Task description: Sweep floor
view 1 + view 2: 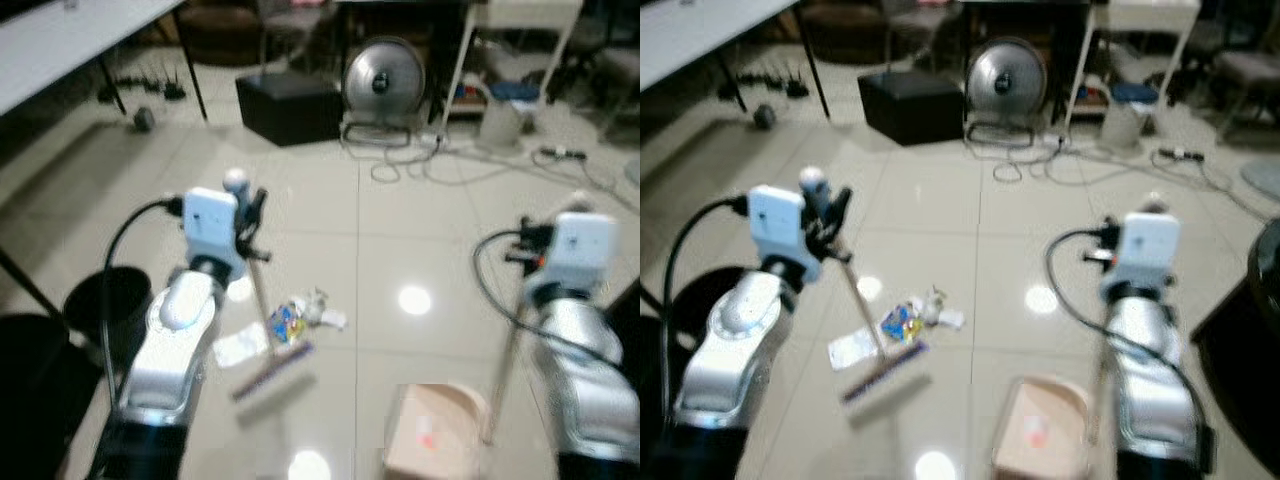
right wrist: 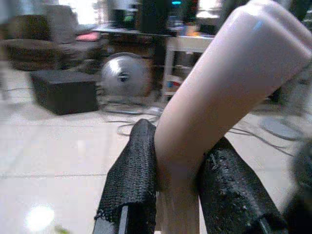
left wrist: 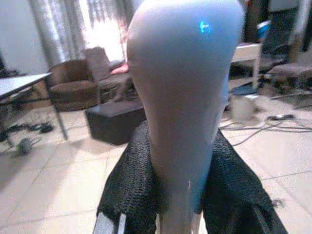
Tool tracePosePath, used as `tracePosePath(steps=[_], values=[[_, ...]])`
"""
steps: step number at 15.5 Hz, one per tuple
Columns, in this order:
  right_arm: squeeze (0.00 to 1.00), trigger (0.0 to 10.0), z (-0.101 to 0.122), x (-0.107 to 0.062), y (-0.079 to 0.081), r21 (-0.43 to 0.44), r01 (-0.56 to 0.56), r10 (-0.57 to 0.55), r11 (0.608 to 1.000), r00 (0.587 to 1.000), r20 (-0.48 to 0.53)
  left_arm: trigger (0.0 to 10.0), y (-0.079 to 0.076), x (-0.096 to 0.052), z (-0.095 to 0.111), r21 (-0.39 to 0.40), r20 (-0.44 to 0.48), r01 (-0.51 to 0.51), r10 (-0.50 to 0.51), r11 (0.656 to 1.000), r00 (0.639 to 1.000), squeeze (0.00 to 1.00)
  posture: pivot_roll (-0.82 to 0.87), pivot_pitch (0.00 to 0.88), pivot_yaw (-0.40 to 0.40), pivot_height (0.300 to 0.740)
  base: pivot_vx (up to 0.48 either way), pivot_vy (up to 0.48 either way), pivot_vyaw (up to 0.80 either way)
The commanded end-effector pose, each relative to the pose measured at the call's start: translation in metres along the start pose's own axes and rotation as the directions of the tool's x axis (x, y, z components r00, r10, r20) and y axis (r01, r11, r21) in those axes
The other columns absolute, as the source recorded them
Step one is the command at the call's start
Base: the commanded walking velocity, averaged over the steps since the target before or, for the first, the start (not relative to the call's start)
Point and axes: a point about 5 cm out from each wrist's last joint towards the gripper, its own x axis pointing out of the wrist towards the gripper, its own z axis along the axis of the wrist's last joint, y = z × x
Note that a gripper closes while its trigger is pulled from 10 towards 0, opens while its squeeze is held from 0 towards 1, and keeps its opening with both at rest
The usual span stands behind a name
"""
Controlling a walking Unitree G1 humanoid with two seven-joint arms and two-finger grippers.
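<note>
Gripping broom (image 1: pixel 262 318) handle, left gripper (image 3: pixel 178 195) jaws clamped on it | right gripper (image 2: pixel 178 195) jaws clamped on dustpan (image 1: pixel 437 430) handle | broom head just above floor (image 1: pixel 420 220) just beside litter (image 1: pixel 297 320), dustpan near, to the right
</note>
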Motion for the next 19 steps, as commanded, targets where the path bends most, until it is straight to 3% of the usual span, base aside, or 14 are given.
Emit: tracePosePath(steps=[1,10,14,16,19], values=[[0.0,10.0,0.0122,0.0004,-0.0005,0.011,-0.008,0.007,1.0,0.998,0.059,10.0,0.0002,0.0027,0.0108,0.023,0.049,-0.007,0.006,1.0,0.999,0.0,-0.01,0.0,0.036,0.74,0.386,0.0,0.0],[0.0,10.0,0.0145,0.0008,0.0003,-0.001,-0.015,0.015,1.0,0.997,0.079,10.0,-0.0008,0.0037,0.0119,0.017,0.048,-0.012,0.011,1.0,0.999,0.0,-0.01,0.002,0.04,0.74,0.385,0.0,0.0],[0.0,10.0,0.0194,-0.0027,-0.0003,0.12,-0.016,0.004,0.993,0.995,0.101,10.0,0.0002,0.0043,0.0133,-0.004,0.046,-0.023,0.023,1.0,0.999,0.0,-0.01,0.004,0.039,0.74,0.382,0.0,0.0],[0.0,10.0,0.0197,-0.0022,-0.0015,0.132,-0.005,-0.007,0.991,0.995,0.096,10.0,0.0005,0.0041,0.0135,-0.003,0.047,-0.022,0.023,1.0,0.999,0.0,-0.01,0.006,0.041,0.74,0.382,0.0,0.0],[0.0,10.0,0.0192,0.0015,-0.0044,-0.026,0.006,-0.003,1.0,0.994,0.106,10.0,-0.0005,0.0036,0.0136,-0.001,0.047,-0.019,0.019,1.0,0.999,0.0,-0.01,0.006,0.042,0.74,0.38,0.0,0.0]])
